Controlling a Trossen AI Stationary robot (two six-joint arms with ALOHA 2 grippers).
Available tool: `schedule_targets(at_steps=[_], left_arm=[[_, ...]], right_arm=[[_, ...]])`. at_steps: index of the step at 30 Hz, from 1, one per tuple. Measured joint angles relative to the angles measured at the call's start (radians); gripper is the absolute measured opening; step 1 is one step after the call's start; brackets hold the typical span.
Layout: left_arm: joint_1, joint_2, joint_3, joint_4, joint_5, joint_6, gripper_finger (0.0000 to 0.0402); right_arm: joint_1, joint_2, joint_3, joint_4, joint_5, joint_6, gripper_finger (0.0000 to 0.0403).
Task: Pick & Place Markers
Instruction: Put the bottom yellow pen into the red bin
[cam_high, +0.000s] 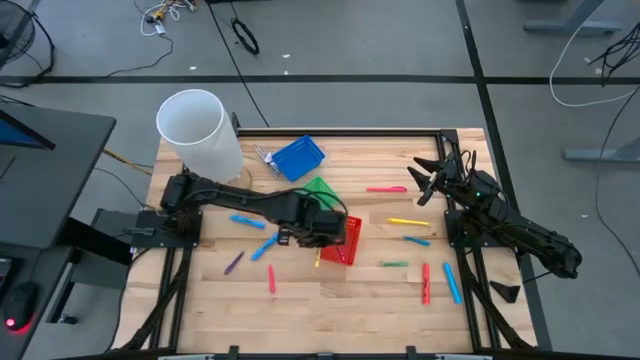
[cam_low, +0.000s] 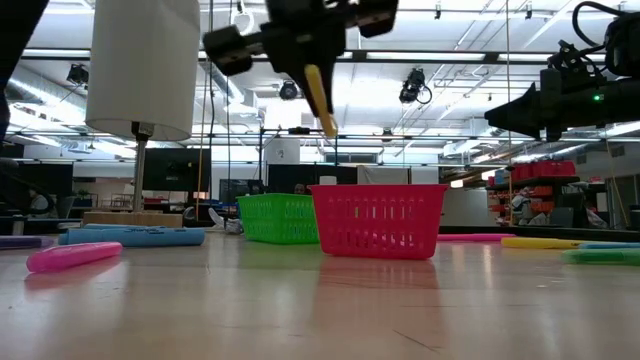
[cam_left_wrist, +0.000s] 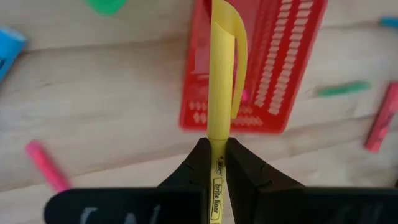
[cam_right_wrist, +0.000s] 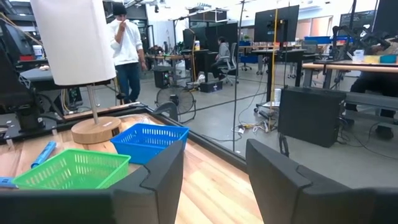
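Note:
My left gripper (cam_high: 318, 232) hangs over the middle of the table, shut on a yellow marker (cam_low: 320, 100). The marker's lower end is above the near-left part of the red mesh basket (cam_left_wrist: 273, 68), well clear of its rim (cam_low: 378, 188). A green basket (cam_high: 322, 190) and a blue basket (cam_high: 297, 158) stand behind it. Several other markers lie flat on the wood: pink (cam_high: 385, 188), yellow (cam_high: 408, 222), green (cam_high: 393, 263), red (cam_high: 425, 283), blue (cam_high: 245, 220) and purple (cam_high: 233, 263). My right gripper (cam_high: 425, 180) waits open at the table's far right, holding nothing. My left gripper pinches the yellow marker between its two fingers on the labelled barrel (cam_left_wrist: 216, 163), toward its upper end. The fingers come from above, slanting down, and the marker runs along them. It hangs below the fingertips (cam_left_wrist: 198, 155), tilted, capped end down, lifted clear over the red basket.
A white cylinder lamp (cam_high: 200, 130) on a wooden foot stands at the far left corner. A metal frame edges the table (cam_high: 480, 300). Bare wood shows at the near middle. People are in the room beyond the table.

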Motion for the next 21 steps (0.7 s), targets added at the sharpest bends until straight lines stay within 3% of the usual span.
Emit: schedule_targets(at_steps=[21], left_arm=[[0.077,0.075,0.056,-0.002,0.001,0.053,0.0028]], right_arm=[[0.0,0.0,0.0,0.0,0.0,0.0,0.0176]])
